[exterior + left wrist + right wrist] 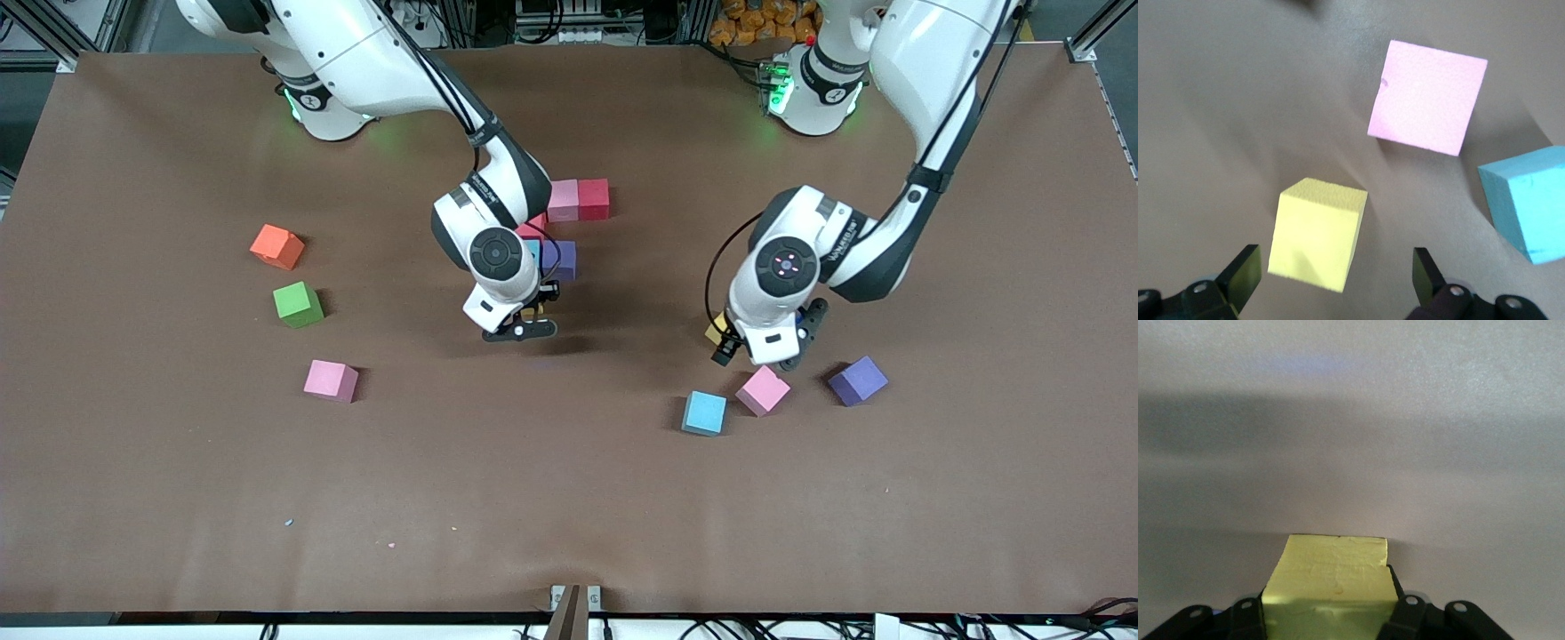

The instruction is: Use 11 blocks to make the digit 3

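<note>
In the front view's middle, the white right arm hides most of a matte red cube (pixel 533 228) and light blue cube (pixel 533 250). The left wrist view's right edge crops another light blue cube (pixel 1531 203).

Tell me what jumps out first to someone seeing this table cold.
Two white arms dip over a brown table strewn with bright cubes. The right gripper is clamped on a yellow cube above bare tabletop beside the started cluster of pink, red and purple cubes. The left gripper hangs open over another yellow cube, next to a pink cube and a light blue cube.
</note>
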Tool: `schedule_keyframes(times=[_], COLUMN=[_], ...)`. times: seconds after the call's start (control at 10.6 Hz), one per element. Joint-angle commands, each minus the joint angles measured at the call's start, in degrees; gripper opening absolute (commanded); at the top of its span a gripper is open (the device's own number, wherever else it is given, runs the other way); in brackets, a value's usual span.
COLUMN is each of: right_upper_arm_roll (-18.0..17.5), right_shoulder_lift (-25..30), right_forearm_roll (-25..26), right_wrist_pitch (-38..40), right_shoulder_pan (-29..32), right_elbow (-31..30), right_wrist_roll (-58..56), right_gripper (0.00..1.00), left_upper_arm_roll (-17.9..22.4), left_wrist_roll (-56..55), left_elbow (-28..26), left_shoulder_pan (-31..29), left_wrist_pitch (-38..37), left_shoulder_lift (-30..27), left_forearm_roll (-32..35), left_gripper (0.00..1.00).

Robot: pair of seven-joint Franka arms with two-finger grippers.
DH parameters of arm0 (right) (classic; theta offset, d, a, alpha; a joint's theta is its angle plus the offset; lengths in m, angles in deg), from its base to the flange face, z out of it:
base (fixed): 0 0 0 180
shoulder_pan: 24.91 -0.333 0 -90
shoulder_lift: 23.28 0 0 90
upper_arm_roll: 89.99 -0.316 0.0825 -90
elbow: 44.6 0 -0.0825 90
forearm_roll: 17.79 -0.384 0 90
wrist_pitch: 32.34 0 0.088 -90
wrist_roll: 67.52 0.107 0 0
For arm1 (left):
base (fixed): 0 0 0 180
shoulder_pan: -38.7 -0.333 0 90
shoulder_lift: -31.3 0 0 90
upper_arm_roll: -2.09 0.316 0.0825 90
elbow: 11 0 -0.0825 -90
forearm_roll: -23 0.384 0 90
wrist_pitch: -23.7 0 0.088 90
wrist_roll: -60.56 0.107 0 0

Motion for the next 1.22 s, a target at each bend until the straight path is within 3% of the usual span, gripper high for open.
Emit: schedule_keyframes(times=[0.0,0.19,0.75,0.85,0.94,1.03,1.13], right_upper_arm_roll=[0.2,0.2,0.2,0.2,0.2,0.2,0.2], right_shoulder_lift=[1.9,1.9,1.5,1.5,1.5,1.6,1.9], right_forearm_roll=[-0.7,-0.7,-0.7,-0.7,-0.6,-0.5,-0.5], right_wrist_pitch=[-0.6,-0.6,-1.4,-1.4,-1.4,-1.2,-0.7], right_shoulder_pan=[-0.2,-0.7,-0.7,-0.7,-0.8,-0.8,-0.7], right_elbow=[-2.5,-2.5,-2.2,-2.2,-2.2,-2.1,-1.9], right_wrist_roll=[1.8,2.5,4.4,4.4,4.2,4.3,4.3], right_gripper=[0.19,0.20,0.22,0.30,0.78,1.00,1.00], left_upper_arm_roll=[-0.7,-0.7,-0.7,-0.7,-0.7,-0.7,-0.7], left_wrist_roll=[1.3,4.0,8.5,10.4,11.7,12.7,12.9], left_elbow=[-3.0,-5.3,-6.1,-5.9,-5.8,-5.8,-5.8], left_shoulder_pan=[-0.5,-0.6,-0.7,-1.1,-1.9,-2.0,-2.0], left_wrist_pitch=[5.1,8.0,6.8,5.8,4.6,4.4,4.4], left_shoulder_lift=[-0.1,0.1,-0.1,-0.3,-0.4,-0.4,-0.2], left_forearm_roll=[-0.6,-0.5,-0.2,-0.2,-0.2,-0.2,-0.2], left_gripper=[1.00,1.00,1.00,1.00,1.00,1.00,1.00])
